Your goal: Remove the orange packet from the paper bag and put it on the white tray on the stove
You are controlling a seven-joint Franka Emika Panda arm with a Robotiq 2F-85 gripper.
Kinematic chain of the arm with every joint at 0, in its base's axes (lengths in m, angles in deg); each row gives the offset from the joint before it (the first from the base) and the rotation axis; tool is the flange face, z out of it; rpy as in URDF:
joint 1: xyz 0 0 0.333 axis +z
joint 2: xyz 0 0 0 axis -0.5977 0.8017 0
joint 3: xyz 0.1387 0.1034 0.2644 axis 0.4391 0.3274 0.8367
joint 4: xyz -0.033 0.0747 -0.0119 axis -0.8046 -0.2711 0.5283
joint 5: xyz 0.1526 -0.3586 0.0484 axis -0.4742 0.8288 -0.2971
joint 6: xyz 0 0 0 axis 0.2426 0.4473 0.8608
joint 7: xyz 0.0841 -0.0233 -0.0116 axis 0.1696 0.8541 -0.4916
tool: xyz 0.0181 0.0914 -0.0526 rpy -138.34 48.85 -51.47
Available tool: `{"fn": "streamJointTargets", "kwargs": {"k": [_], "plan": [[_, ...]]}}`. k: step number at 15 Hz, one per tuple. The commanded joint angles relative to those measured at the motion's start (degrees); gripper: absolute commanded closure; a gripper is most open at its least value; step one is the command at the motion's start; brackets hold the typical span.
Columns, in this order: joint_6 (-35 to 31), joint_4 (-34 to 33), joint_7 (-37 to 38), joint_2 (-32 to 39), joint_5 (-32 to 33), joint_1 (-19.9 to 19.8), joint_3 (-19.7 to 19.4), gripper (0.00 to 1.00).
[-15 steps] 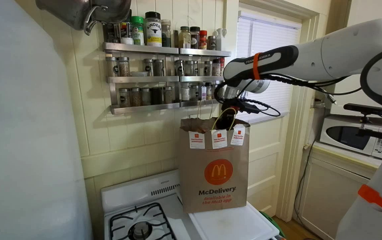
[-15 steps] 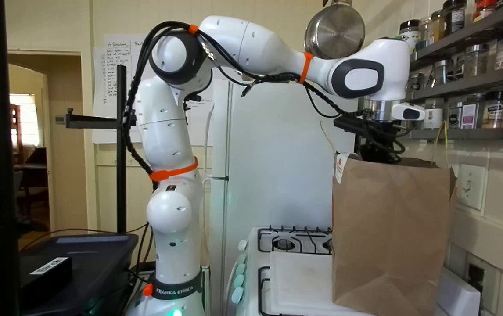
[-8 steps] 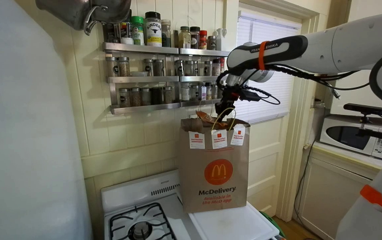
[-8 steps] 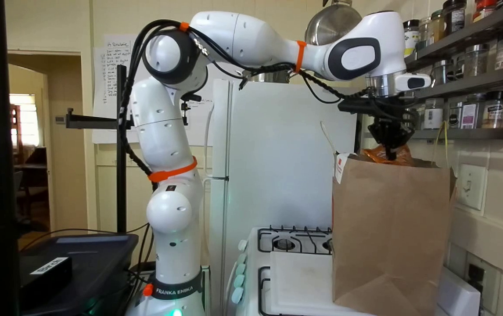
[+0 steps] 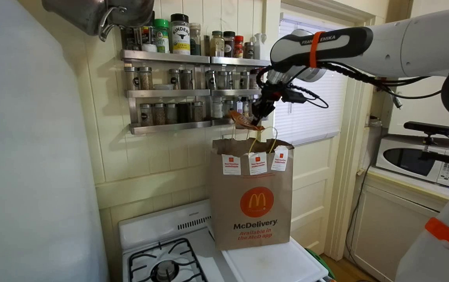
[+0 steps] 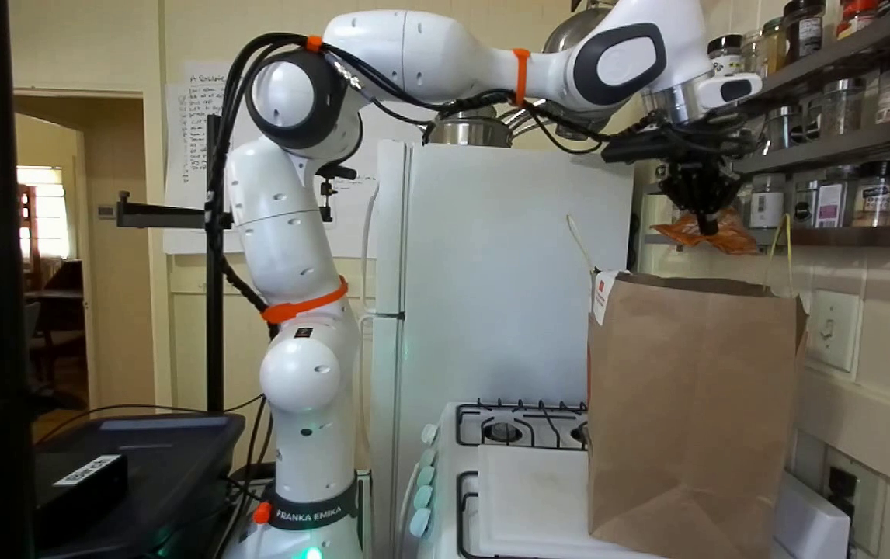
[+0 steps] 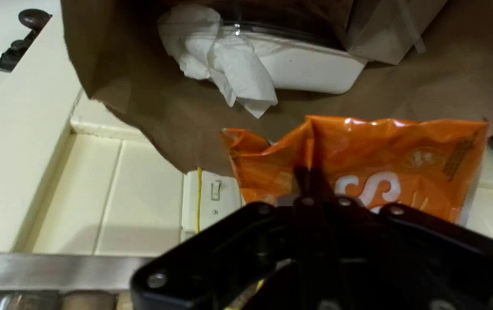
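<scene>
The orange packet [image 7: 427,150] hangs from my gripper [image 7: 309,174], whose jaws are pressed together on a pinched fold of it. In both exterior views the packet [image 5: 244,120] is above the open top of the paper bag [image 5: 228,211], apart from the rim. My gripper [image 6: 707,225] points down over the bag, tilted a little. The bag stands upright, its base over the back part of the white tray [image 5: 275,264]. The tray's front part shows bare on the stove [image 6: 445,435]. In the wrist view, I look into the bag beyond the packet.
Inside the bag lie a crumpled white napkin [image 7: 246,77] and a white container [image 7: 311,71]. Yellow handles [image 5: 275,135] rise from the rim. Metal spice shelves [image 5: 169,93] hang on the wall close behind my gripper. A burner grate [image 5: 165,270] lies beside the tray.
My gripper has risen out of the bag with the orange packet, which was hidden inside a second ago. The bag and tray have stayed put.
</scene>
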Motion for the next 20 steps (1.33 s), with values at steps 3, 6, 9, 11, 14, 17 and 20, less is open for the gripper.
{"fn": "streamJointTargets", "kwargs": {"k": [3,6,9,11,14,17,20], "plan": [[6.6,-5.9,-2.2,-2.1,-1.2,1.8,-1.1,1.00],[9.1,-7.0,-4.0,-3.7,-3.1,2.9,-1.5,1.00],[9.9,-6.7,-7.1,-4.7,-6.8,5.0,-1.8,1.00],[10.6,-6.3,-8.5,-5.1,-9.2,6.5,-1.6,1.00],[12.7,-5.9,-9.3,-4.6,-10.9,8.2,-0.9,1.00],[15.8,-5.5,-10.2,-3.6,-12.2,9.7,-0.1,1.00],[18.0,-4.5,-10.8,-2.7,-12.3,10.6,1.3,1.00]]}}
